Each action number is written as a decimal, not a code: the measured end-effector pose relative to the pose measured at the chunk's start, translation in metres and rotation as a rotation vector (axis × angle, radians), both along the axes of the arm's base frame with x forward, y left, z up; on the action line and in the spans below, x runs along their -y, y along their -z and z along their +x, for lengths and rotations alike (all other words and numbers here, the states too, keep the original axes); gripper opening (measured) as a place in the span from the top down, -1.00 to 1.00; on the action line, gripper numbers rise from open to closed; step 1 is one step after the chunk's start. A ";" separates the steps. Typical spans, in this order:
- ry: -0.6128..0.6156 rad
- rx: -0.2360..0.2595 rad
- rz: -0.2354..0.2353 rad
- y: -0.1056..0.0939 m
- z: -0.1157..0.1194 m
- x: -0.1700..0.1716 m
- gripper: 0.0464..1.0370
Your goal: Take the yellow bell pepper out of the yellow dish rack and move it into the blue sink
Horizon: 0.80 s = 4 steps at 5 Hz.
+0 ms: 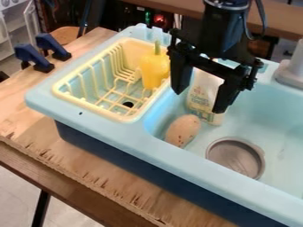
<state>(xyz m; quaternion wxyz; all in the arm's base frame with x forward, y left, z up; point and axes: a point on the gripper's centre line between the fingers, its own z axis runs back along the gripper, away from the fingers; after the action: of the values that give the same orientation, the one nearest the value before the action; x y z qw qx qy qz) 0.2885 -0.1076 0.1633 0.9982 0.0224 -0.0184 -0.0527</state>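
Arm: black throughout; a faint blue-grey sheen is seen on the thick, block-like wrist section. Collar above it: round, dark, ringed by small, paler spots, possibly screw heads; too small to be told for certain. One thin black cable, curved in a loose loop along one side of the wrist section.

Gripper: matt black, built across a wide, straight crossbar. Uneven, stepped outlines are noted at both bar ends, with small knobby projections. Two fingers: broad, flat-faced, narrowed toward blunt tips. Fine surface detail is lost in the dark finish.
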 end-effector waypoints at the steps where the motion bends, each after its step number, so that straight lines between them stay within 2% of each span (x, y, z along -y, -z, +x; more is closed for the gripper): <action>1: -0.002 -0.031 0.009 0.009 -0.001 -0.001 -0.93; 2: -0.034 -0.059 -0.028 0.009 0.000 -0.010 -0.93; 3: -0.044 -0.043 -0.060 -0.005 0.008 -0.022 -0.93; 4: -0.024 -0.029 -0.126 -0.019 0.018 -0.039 -0.93</action>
<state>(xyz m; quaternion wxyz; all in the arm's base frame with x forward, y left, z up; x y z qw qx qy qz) 0.3064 -0.0684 0.1822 0.9984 -0.0410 -0.0067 -0.0395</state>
